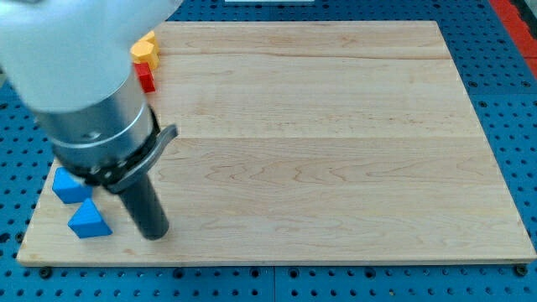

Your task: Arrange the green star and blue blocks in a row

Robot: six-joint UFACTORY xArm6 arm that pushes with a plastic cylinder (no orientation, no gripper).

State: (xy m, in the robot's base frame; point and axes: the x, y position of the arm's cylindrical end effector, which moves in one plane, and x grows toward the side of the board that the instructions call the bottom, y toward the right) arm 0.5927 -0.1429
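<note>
My tip (pixel 154 235) rests on the table (pixel 336 168) just right of the blue triangular block (pixel 88 221). No pincer is fitted, so there is no opening or hold to report. A second blue block (pixel 70 186), angular and matte, lies just above, forming a short line. The green star is not visible. Farther off sit a yellow block (pixel 145 49) and a red block (pixel 147 78), beside the arm housing on pale wood grain.

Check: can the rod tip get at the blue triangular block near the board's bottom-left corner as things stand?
Probably yes. My tip sits just to the view's right of the blue triangular block, with bare wooden board between them. The blue cube-like block lies above, out of the way.
</note>
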